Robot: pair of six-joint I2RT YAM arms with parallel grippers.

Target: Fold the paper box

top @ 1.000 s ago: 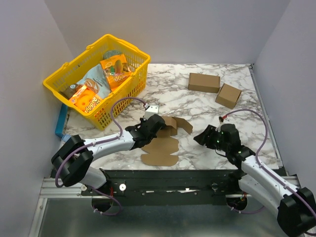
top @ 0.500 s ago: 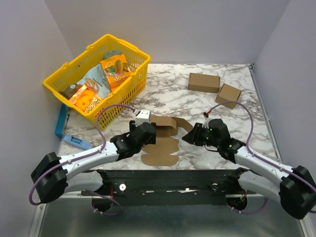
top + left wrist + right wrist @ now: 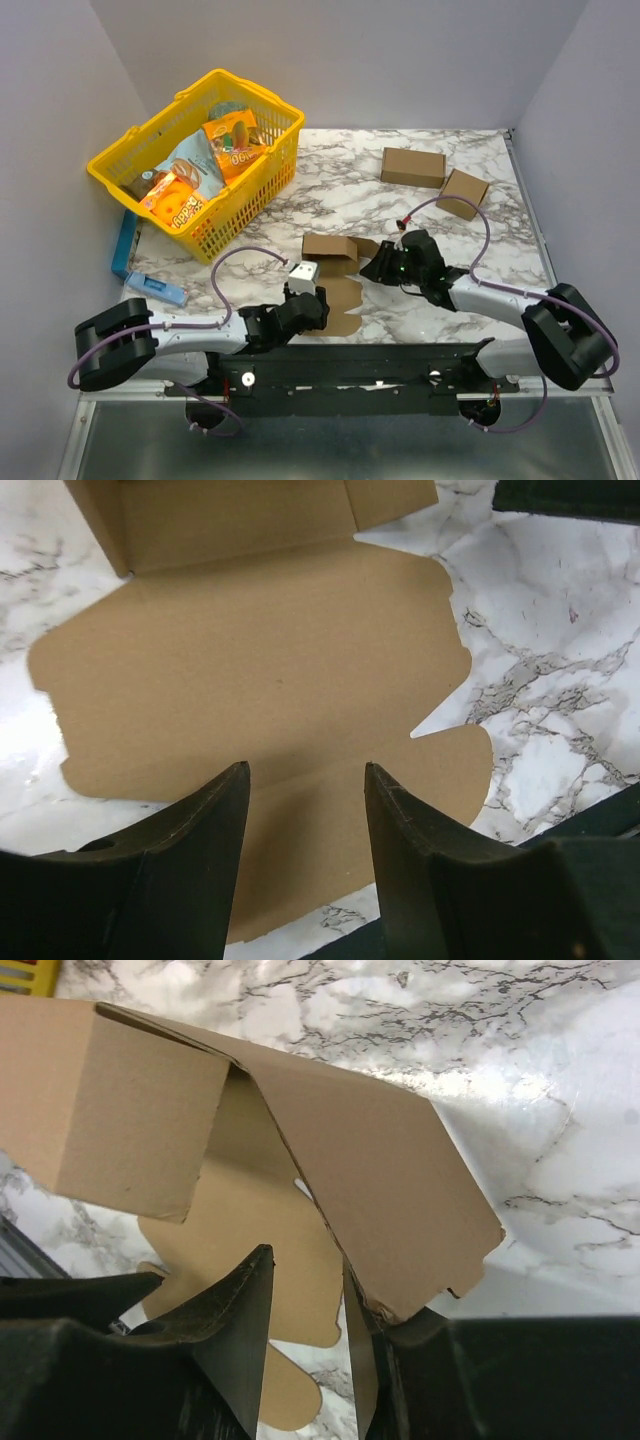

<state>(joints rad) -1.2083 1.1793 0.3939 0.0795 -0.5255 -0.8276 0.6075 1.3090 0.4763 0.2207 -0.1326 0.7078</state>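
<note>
The paper box [image 3: 330, 247] lies near the table's front middle, its back part raised into walls and its front panel [image 3: 270, 670] flat on the marble. My left gripper [image 3: 320, 303] hovers open over the near end of that flat panel, fingertips [image 3: 240, 775] apart with nothing between them [image 3: 305, 775]. My right gripper [image 3: 370, 271] is at the box's right side. In the right wrist view a tilted side flap [image 3: 380, 1170] leans against the outer side of one finger, and the right gripper [image 3: 308, 1265] stands open with an empty gap.
A yellow basket [image 3: 250, 200] of snack packs fills the back left. Two closed cardboard cuboids [image 3: 412, 166] [image 3: 462, 193] sit at the back right. A blue object [image 3: 150, 290] lies at the left edge. The black rail [image 3: 380, 365] runs just in front of the box's front panel.
My left gripper let go of the box's raised wall, opened and drew back toward the near edge. My right gripper moved left up to the box's right flap, its jaws narrowing.
</note>
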